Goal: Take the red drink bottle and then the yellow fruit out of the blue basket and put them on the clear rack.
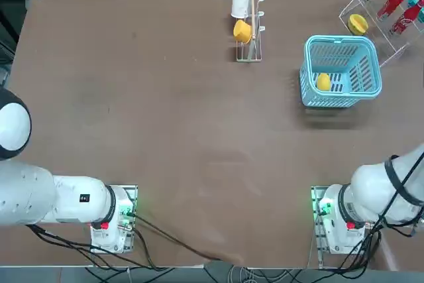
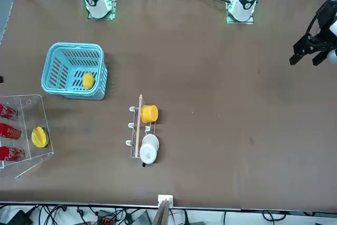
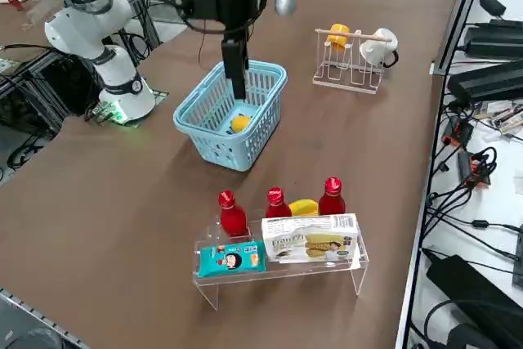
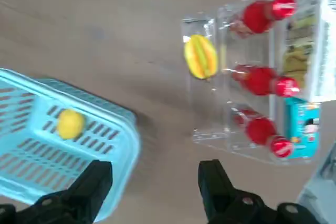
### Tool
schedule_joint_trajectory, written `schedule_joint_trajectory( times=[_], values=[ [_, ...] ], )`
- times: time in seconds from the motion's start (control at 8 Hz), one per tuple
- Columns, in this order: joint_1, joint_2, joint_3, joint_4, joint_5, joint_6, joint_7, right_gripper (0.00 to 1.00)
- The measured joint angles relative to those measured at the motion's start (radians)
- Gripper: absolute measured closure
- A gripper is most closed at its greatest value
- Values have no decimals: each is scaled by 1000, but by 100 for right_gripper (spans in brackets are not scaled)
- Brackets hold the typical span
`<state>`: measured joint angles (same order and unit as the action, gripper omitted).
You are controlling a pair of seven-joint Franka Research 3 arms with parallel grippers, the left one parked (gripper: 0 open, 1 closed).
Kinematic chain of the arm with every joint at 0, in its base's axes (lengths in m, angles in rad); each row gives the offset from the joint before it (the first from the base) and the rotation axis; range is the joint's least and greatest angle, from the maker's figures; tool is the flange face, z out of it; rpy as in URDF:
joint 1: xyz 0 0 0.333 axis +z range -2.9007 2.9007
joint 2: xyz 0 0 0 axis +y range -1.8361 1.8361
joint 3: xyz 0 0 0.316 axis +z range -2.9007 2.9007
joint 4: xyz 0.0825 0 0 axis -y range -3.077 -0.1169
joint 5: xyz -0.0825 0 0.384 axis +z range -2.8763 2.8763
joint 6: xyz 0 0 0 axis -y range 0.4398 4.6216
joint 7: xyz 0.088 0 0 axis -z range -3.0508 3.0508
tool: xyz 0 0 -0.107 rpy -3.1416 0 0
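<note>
Three bottles [image 3: 277, 204] stood upright, caps up, on the rack [image 3: 282, 274]; fruit [image 1: 322, 82] lay in the basket [image 1: 341, 46]; right gripper [image 4: 155, 184] above, fingers wide, empty

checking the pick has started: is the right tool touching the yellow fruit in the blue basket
Apart. The right wrist view shows the open right tool empty, with the yellow fruit lying on the blue basket floor, clear of both fingers.

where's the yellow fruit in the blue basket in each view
Top view: yellow fruit at right, in the blue basket.
Front view: fruit at left.
Right side view: fruit centre, below the open right gripper.
Right wrist view: fruit at left.
Shared landmark: the basket.
</note>
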<state>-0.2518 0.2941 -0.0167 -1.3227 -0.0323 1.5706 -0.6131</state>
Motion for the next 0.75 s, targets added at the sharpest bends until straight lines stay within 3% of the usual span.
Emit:
schedule_joint_trajectory(
  times=[0.38, 0.75],
  values=[
    [125, -115, 4, -192, 26, 27, 309, 0],
    [234, -295, 5, -533, 26, 221, 561, 0]
  ],
)
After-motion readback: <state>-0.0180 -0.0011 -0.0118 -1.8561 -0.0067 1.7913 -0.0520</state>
